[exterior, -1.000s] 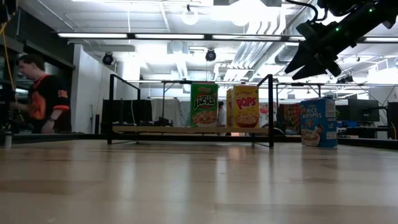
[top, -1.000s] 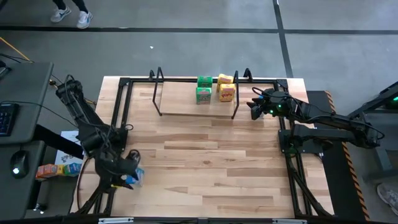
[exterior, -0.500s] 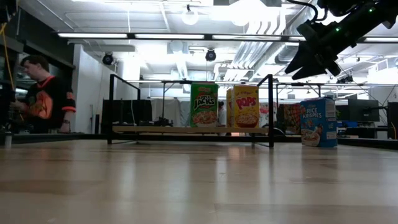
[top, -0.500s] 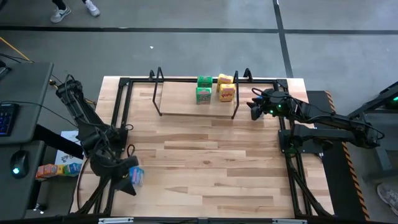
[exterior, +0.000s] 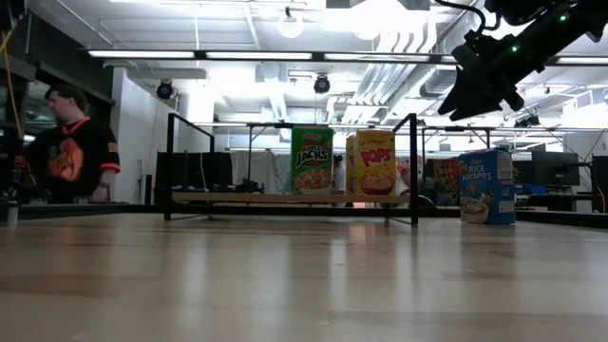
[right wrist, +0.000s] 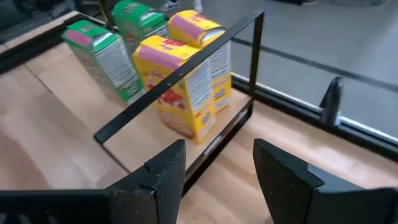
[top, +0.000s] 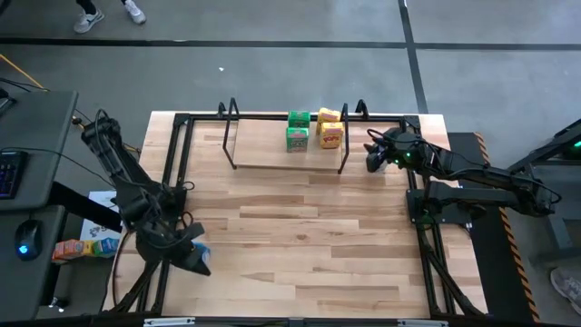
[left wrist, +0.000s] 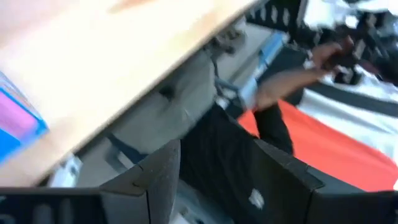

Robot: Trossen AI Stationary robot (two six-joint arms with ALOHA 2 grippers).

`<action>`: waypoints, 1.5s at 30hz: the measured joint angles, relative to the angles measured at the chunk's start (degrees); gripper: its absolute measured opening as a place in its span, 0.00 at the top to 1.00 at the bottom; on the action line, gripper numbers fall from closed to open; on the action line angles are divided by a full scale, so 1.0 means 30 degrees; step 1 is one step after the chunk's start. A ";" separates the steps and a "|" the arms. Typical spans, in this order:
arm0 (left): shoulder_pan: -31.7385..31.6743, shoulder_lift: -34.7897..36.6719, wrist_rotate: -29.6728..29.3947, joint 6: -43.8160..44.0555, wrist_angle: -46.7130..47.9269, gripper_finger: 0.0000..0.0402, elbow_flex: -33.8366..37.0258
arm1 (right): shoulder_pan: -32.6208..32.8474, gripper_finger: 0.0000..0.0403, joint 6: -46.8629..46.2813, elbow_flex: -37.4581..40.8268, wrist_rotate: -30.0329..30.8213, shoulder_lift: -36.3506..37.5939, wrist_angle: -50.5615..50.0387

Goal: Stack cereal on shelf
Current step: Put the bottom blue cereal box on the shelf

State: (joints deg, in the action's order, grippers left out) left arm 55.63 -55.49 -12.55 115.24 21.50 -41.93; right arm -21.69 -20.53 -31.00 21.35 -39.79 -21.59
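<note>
The shelf [top: 268, 150] stands at the table's far middle. Two green cereal boxes [top: 297, 129] and two yellow-orange ones [top: 330, 127] stand upright on its right half; they also show in the right wrist view [right wrist: 180, 87]. A blue box [exterior: 486, 185] stands on the table just right of the shelf. My right gripper [top: 370, 160] is open and empty, high above that box [exterior: 465, 103]. Another blue box [top: 201, 248] lies at the table's near left corner. My left gripper [top: 196, 262] is open and empty beside it, the box [left wrist: 15, 124] outside its fingers.
The shelf's black wire hoop [right wrist: 186, 81] stands between my right gripper and the yellow boxes. A black frame [top: 172, 173] runs round the tabletop. A person [exterior: 71, 142] stands beyond the table's left side. Bare boards [top: 309, 227] fill the table's middle.
My left gripper has swung a little toward the table's near edge and turned about over the near left corner. The blue box there lies about where it was.
</note>
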 joint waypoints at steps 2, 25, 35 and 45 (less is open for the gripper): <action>-0.0200 -0.0366 -0.0279 0.0264 0.0456 0.53 0.0015 | -0.0006 0.55 0.0495 0.0000 0.0231 0.0000 0.0044; -0.1357 -0.0871 -0.1785 -0.5036 0.0342 0.53 0.0015 | -0.0015 0.55 0.0852 0.0000 0.0188 0.0000 0.1186; -0.2747 -0.0871 -0.2586 -0.5955 0.0305 0.53 0.0015 | -0.0014 0.55 0.0845 0.0000 -0.0067 0.0000 0.1174; -0.3795 -0.1078 -0.2121 -0.7474 0.0300 0.50 0.0019 | -0.0015 0.55 0.0860 0.0000 -0.0052 0.0000 0.1159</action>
State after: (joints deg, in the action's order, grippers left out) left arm 44.25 -58.73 -18.92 92.82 22.40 -41.87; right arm -21.74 -17.95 -31.00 21.19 -39.79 -18.11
